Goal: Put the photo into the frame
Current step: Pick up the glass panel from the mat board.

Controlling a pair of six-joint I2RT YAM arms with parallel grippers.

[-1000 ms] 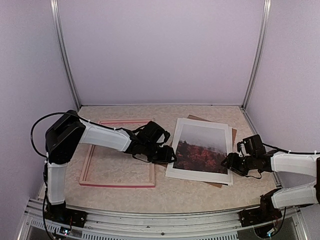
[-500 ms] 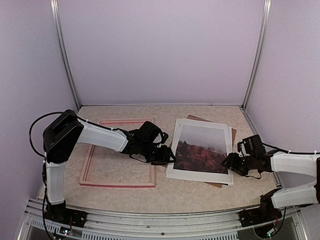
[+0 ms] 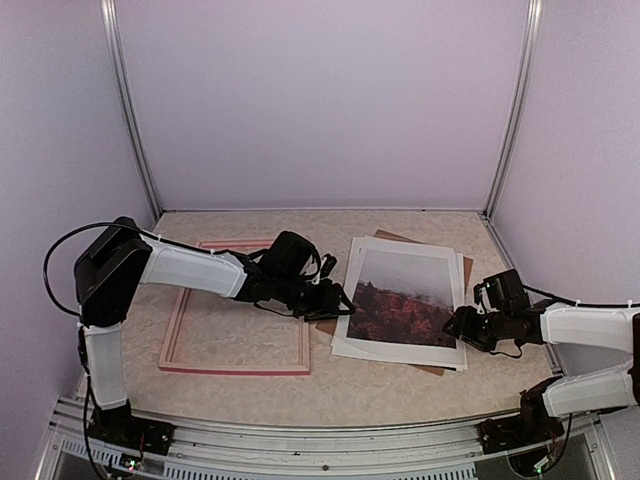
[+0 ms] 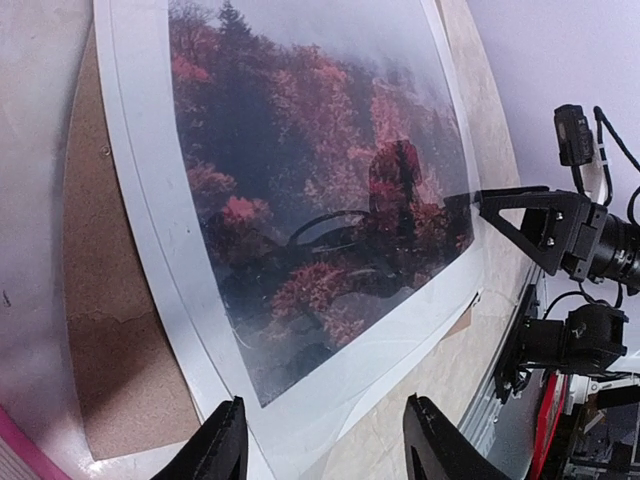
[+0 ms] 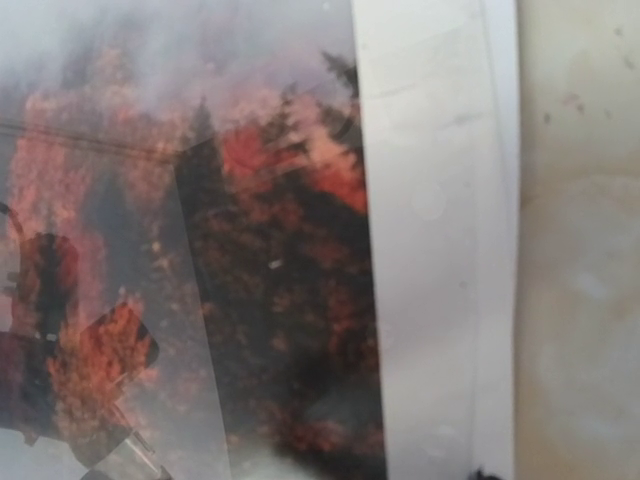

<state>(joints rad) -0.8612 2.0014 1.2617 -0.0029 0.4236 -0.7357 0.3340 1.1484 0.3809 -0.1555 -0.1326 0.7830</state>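
My left arm is rising, left fingers (image 4: 225,450) hovering apart above the white-bordered red-foliage print (image 4: 320,200); right fingers (image 3: 456,323): I cannot tell.

a pale beige marbled desk (image 3: 400,390) fills the lower half of the top view, and in my right wrist view it is a bare strip down the right side. a plain brown backing board (image 3: 396,237) lies flat on it right of centre, mostly covered, corners peeking out at top and lower right. lilac walls (image 3: 320,100) close the back and sides, metal posts (image 3: 131,120) stand in the rear corners, and a ridged metal rail (image 3: 300,440) crosses the bottom.
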